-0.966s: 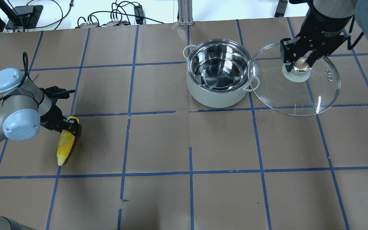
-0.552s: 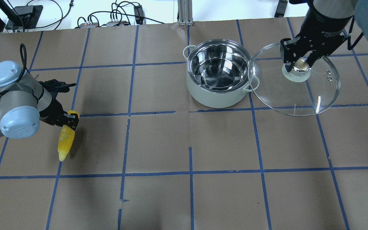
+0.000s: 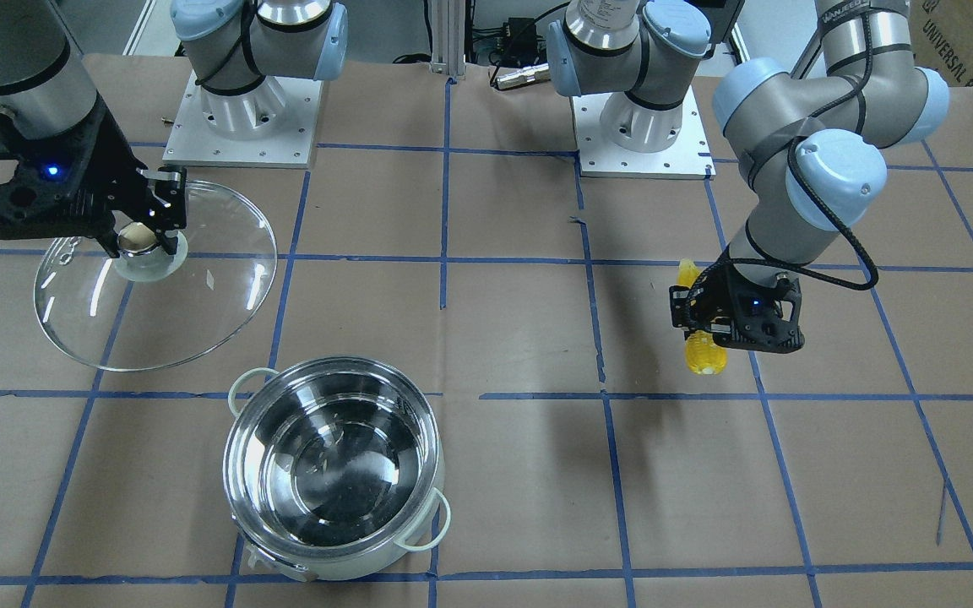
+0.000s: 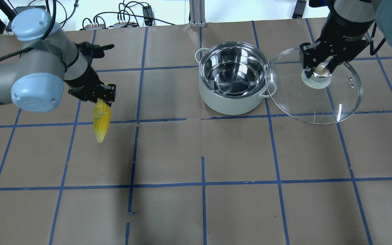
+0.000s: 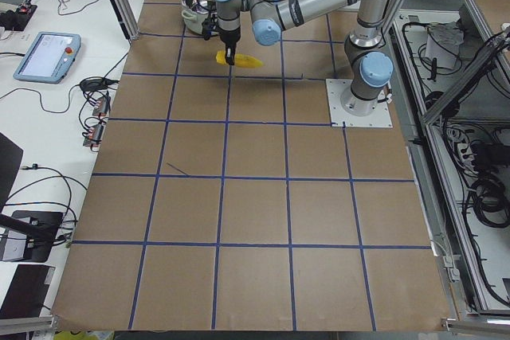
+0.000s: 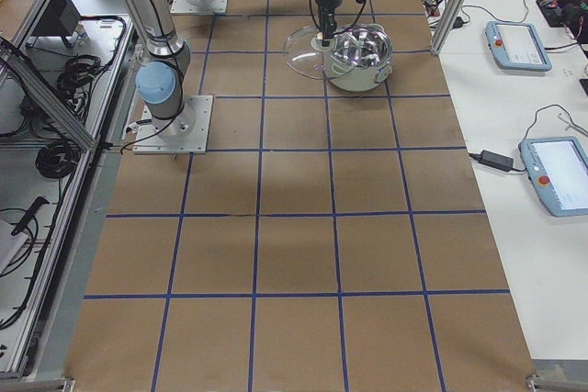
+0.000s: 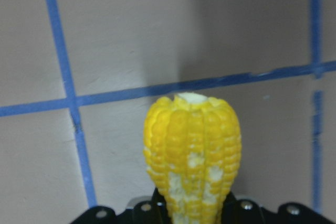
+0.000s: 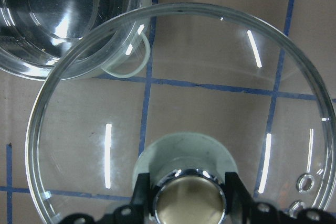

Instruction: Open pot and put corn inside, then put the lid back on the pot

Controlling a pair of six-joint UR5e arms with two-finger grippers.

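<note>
Corn (image 4: 101,119): clamped in left gripper (image 4: 96,96), clear of the table (image 4: 250,204), long axis running out past the jaws, tapered end pointing away from them. Lid (image 4: 318,105): right gripper (image 4: 320,69) clamped on its centre. Pot (image 4: 231,103): open, just beside right gripper, well apart from left gripper.

1 pot (image 4: 231,85), 1 lid (image 4: 332,102), 1 corn (image 4: 101,120), 2 arms.

Brown paper-covered table (image 4: 237,153), blue tape grid lines (image 4: 240,183), white side bench (image 6: 542,107) carrying blue-edged tablet pendants (image 6: 519,43), black cables (image 4: 124,15), aluminium profile post (image 4: 196,12), bright even light
</note>
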